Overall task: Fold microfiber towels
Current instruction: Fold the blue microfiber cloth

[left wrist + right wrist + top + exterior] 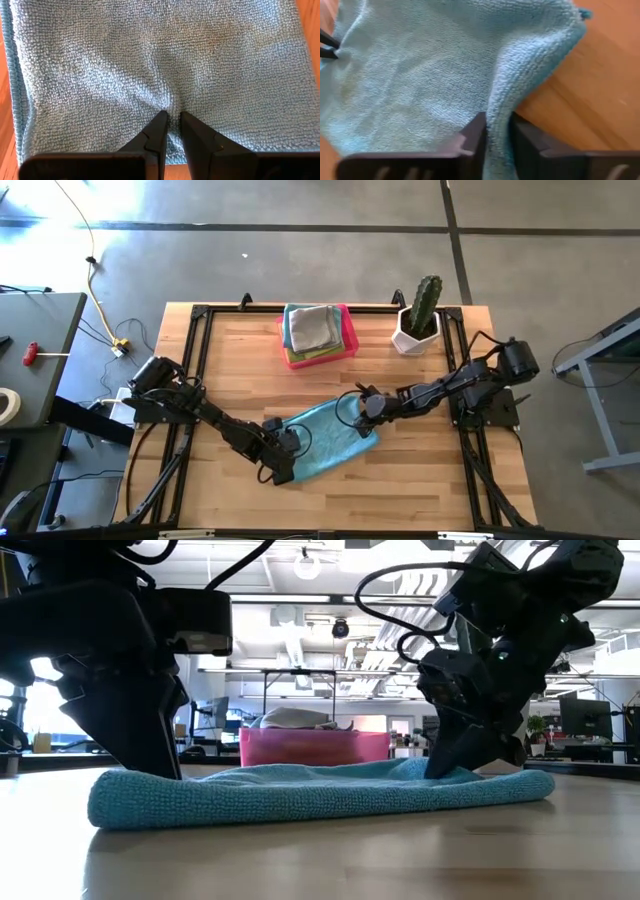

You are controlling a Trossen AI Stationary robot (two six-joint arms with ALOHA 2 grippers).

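Teal towel [325, 438] pinched between both end effectors.

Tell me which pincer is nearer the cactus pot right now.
Right. The right pincer grips the teal towel at its edge on the cactus pot's side. The left pincer pinches the towel's opposite end, at the table's front, farther away.

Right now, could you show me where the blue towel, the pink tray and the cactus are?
blue towel [325, 438]: high view, middle of the cloth between the arms.
pink tray [350, 338]: high view, its right rim beside the stacked towels.
cactus [427, 302]: high view, the green stem above its white pot.
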